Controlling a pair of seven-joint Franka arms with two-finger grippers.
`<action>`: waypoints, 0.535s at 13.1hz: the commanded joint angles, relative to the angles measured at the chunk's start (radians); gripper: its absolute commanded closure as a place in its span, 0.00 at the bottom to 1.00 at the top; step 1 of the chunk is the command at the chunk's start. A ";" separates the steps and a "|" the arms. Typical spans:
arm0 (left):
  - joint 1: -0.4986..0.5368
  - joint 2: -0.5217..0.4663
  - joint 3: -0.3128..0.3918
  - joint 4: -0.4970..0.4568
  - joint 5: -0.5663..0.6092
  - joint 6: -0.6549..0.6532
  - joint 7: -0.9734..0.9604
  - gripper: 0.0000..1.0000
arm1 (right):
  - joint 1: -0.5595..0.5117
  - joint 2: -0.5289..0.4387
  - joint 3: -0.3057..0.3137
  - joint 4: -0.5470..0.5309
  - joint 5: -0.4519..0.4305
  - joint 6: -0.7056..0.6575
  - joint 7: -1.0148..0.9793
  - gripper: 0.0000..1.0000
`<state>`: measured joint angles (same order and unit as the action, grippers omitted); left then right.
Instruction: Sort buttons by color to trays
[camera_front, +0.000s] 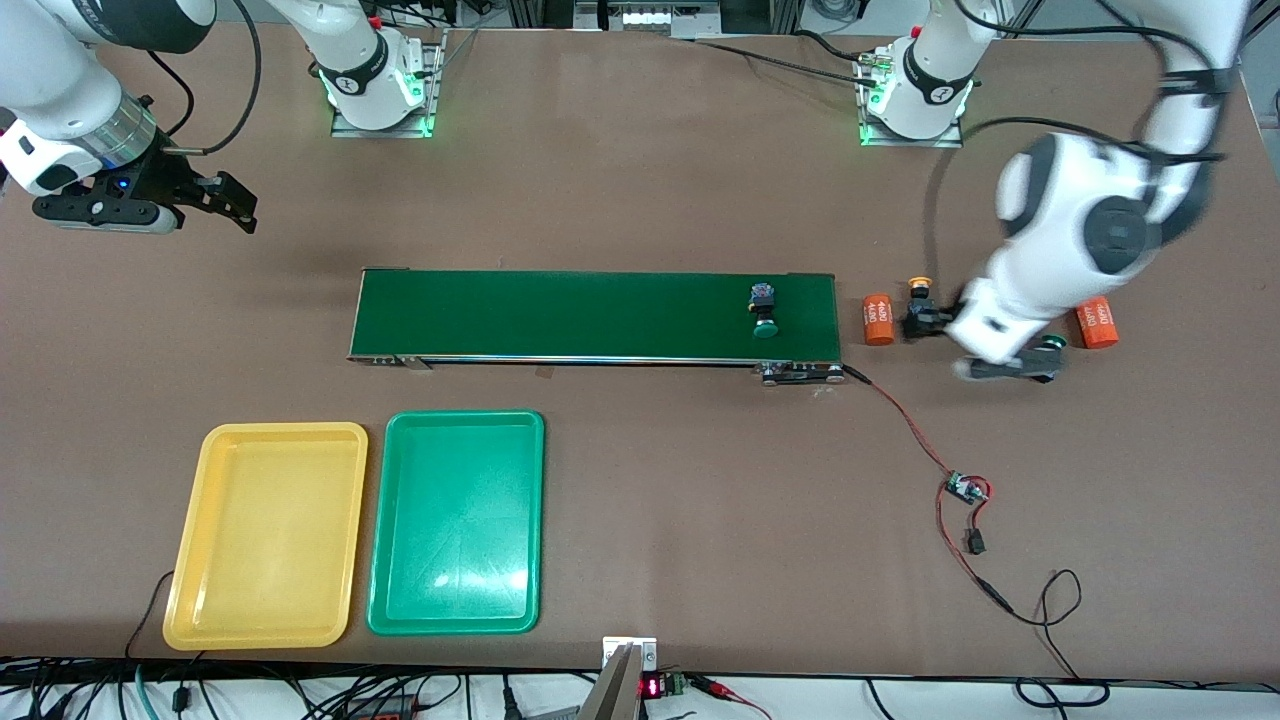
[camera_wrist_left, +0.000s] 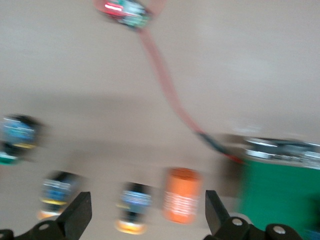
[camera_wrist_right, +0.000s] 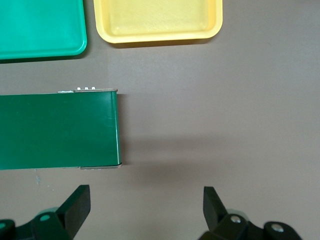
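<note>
1. Left gripper (camera_wrist_left: 145, 220) hung high over the row of loose parts off the conveyor's end, at the left arm's end of the table, fingers spread wide with nothing between them.
2. Right gripper (camera_wrist_right: 145, 210) waited, also spread and empty, over bare table past the belt's other end.
3. One green-capped black push-button switch (camera_front: 765, 310) lay on the long dark-green conveyor belt (camera_front: 560, 315), near the end toward the left arm.
4. Off the belt sat a yellow-orange-capped black button (camera_front: 918, 290) beside an orange cylinder with white print (camera_front: 878, 318); a second green-capped button (camera_front: 1050, 342) showed just under the left wrist. The smeared left wrist view seemed to show a fourth button, though its cap colour was hard to judge.
5. Both the shallow yellow plastic tray (camera_front: 190, 540) and the shallow green plastic tray (camera_front: 385, 520) sat side by side, nearer the front camera than the belt and toward the right arm's end. Neither held a button, so sorting looked barely begun.
6. Risk, as I judged it: buttons and cylinder were crowded together, so descending fingers could knock a neighbour over or close on the orange cylinder instead. Mushroom caps might also let a button twist out of a pinch.
</note>
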<state>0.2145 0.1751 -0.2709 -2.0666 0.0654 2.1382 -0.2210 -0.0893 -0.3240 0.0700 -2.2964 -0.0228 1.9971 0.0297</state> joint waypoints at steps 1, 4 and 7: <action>0.095 0.026 -0.016 -0.009 0.092 0.002 0.070 0.00 | 0.013 -0.009 0.005 -0.014 0.001 0.017 -0.004 0.00; 0.227 0.093 -0.017 -0.001 0.097 0.012 0.309 0.00 | 0.048 0.008 0.010 -0.011 0.004 0.019 0.016 0.00; 0.298 0.214 -0.019 0.092 0.094 0.023 0.650 0.00 | 0.109 0.031 0.011 0.003 0.006 0.022 0.080 0.00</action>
<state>0.4779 0.3066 -0.2703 -2.0514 0.1440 2.1654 0.2708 -0.0246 -0.3071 0.0813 -2.2970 -0.0206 2.0050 0.0490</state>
